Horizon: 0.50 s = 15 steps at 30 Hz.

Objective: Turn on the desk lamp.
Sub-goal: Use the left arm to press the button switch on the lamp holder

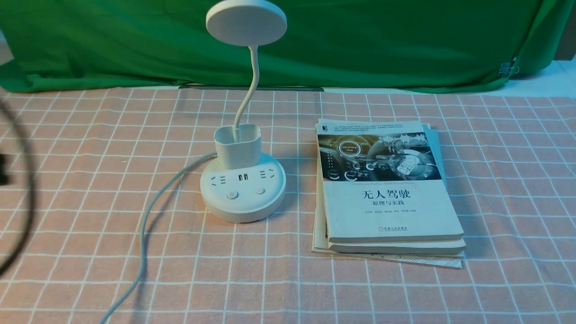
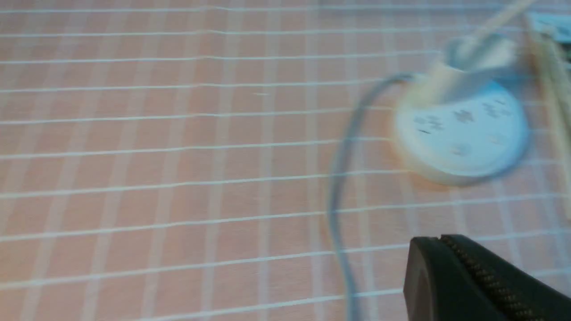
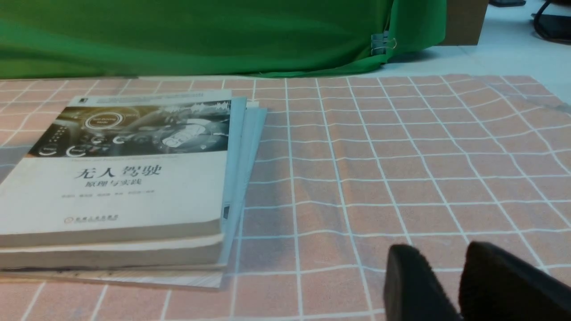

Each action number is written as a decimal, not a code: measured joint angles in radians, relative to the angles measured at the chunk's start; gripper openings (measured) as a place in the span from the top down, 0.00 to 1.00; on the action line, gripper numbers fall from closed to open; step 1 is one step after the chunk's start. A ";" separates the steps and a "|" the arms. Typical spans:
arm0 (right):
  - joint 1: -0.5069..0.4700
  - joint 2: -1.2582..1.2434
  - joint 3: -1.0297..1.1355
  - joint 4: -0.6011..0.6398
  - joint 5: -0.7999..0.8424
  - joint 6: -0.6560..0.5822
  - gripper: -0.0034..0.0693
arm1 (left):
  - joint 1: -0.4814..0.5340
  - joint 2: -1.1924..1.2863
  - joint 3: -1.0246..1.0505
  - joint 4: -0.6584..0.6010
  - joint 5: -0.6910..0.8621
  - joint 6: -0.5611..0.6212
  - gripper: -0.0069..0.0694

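- The tabletop (image 1: 405, 292) is covered with a pink cloth ruled in white squares, and shallow creases are seen across it.
- A green cloth (image 1: 405, 45) is hung behind as a backdrop, its hem bunched along the far edge of the tabletop. A metal clip (image 1: 507, 68) is fixed near its right end.
- A pale bare surface (image 1: 549, 76) is seen beyond the pink cloth at the far right.
- A black cable (image 1: 28, 189) is looped at the left edge of the front view.
- A stack of books (image 1: 391, 211) is laid flat right of centre. The top cover is printed with a dark photograph and Chinese characters.
- The desk lamp (image 1: 243, 189) is stood upright at the middle of the tabletop, just left of the books and apart from them.
- It is made of white plastic. A flat round head (image 1: 246, 21) is carried on a thin curved neck (image 1: 249, 85), which is set into a cup-shaped holder (image 1: 237, 146) at the back of a round base (image 1: 243, 211).
- Sockets and two round buttons (image 1: 232, 195) are set in the top of the base.
- A white cord (image 1: 144, 234) is led from the left of the base toward the near edge.
- The left jaws are shown, blurred, in the left wrist view. They are pressed together with nothing between them, above the cloth and apart from the lamp.
- The right jaws are shown slightly parted, with a narrow wedge of cloth seen between them and nothing held. They are over bare cloth to the right of the books.
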 joint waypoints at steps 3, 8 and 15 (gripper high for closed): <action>0.000 0.000 0.000 0.000 0.000 0.000 0.63 | -0.130 0.131 -0.016 -0.088 -0.033 0.096 0.88; 0.000 0.000 0.000 0.000 0.000 0.000 0.63 | -0.316 0.369 -0.083 -0.032 -0.053 0.113 0.88; 0.000 0.000 0.000 0.000 0.000 0.000 0.63 | -0.410 0.711 -0.228 -0.008 -0.145 0.109 0.88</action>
